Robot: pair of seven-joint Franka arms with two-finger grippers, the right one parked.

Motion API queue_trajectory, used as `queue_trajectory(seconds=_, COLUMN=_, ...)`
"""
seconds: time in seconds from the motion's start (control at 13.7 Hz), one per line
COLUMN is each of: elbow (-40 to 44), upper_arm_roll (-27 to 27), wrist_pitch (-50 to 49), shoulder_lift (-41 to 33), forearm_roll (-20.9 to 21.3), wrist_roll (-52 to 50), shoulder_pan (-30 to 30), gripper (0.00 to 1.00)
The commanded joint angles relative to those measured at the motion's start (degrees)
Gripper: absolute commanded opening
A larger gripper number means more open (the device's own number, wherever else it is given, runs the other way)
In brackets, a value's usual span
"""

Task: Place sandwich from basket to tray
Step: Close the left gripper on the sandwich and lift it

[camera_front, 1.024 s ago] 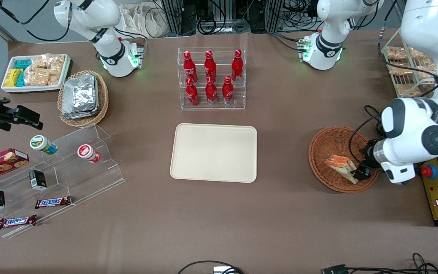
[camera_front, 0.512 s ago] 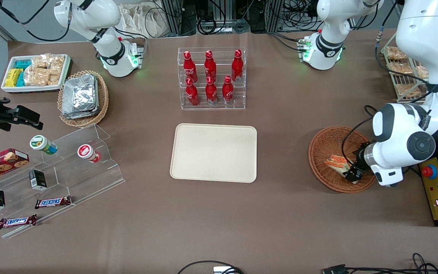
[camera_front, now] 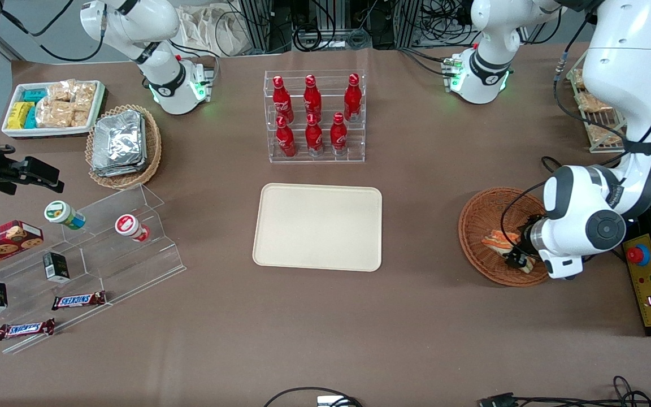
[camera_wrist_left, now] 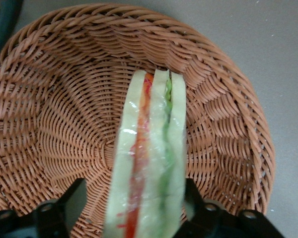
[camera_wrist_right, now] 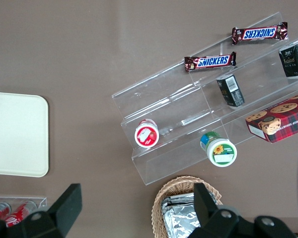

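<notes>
A wide bench [camera_front: 416, 316] covered in smooth brown sheeting fills the scene, with cables and equipment frames along its edge farthest from the front camera. Near the middle lies the tray [camera_front: 317, 226], a flat cream plastic rectangle with rounded corners and a low rim. Toward the working arm's end sits the basket [camera_front: 486, 217], round, shallow, woven of reddish-brown wicker in ridged rings. Inside it stands the sandwich [camera_wrist_left: 151, 163], a wedge of pale bread with an orange layer and a green layer under glossy clear wrap. The hand [camera_wrist_left: 139, 220] is down in the basket, its two black fingers [camera_wrist_left: 59, 208] still wide apart and clear of the bread's outer faces, closing toward the sandwich.
</notes>
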Motion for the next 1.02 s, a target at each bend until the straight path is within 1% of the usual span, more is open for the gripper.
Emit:
queue_trajectory(seconds=0.0, elbow=2.5, upper_arm_roll=-0.6, wrist_pitch=-0.2, shoulder_lift=0.4, forearm_roll=1.6, wrist_roll=-3.1, shoulder_pan=0.2, gripper=0.0)
queue_trajectory(seconds=0.22, elbow=5.6, upper_arm_roll=-0.9, wrist_pitch=-2.2, shoulder_lift=-0.6, forearm_roll=2.1, wrist_roll=-2.4, shoulder_pan=0.3, gripper=0.0)
queue_trajectory(seconds=0.37, elbow=10.6, upper_arm_roll=-1.7, wrist_pitch=-7.7, shoulder_lift=-0.7, forearm_roll=2.0, wrist_roll=0.2, shoulder_pan=0.4, gripper=0.0)
queue_trajectory(seconds=0.51, elbow=17.5, upper_arm_roll=-4.2, wrist_pitch=-16.7, shoulder_lift=-0.7, forearm_roll=1.9, wrist_roll=3.9, shoulder_pan=0.9, gripper=0.0)
queue_trajectory(seconds=0.66, elbow=23.5, upper_arm_roll=-6.5, wrist_pitch=-20.9, shoulder_lift=-0.6, forearm_roll=1.2, wrist_roll=5.4, shoulder_pan=0.8, gripper=0.0)
queue_trajectory(seconds=0.8, elbow=26.1, upper_arm_roll=-10.0, wrist_pitch=-23.5, shoulder_lift=-0.7, forearm_roll=1.4, wrist_roll=6.2, shoulder_pan=0.4, gripper=0.0)
queue_trajectory(seconds=0.88, elbow=26.5, upper_arm_roll=-11.8, wrist_pitch=-23.5, shoulder_lift=-0.6, forearm_roll=1.7, wrist_roll=9.4, shoulder_pan=0.1, gripper=0.0)
queue_trajectory(seconds=0.95, elbow=26.8, upper_arm_roll=-14.0, wrist_pitch=-23.2, shoulder_lift=-0.1, forearm_roll=1.7, wrist_roll=14.7, shoulder_pan=-0.4, gripper=0.0)
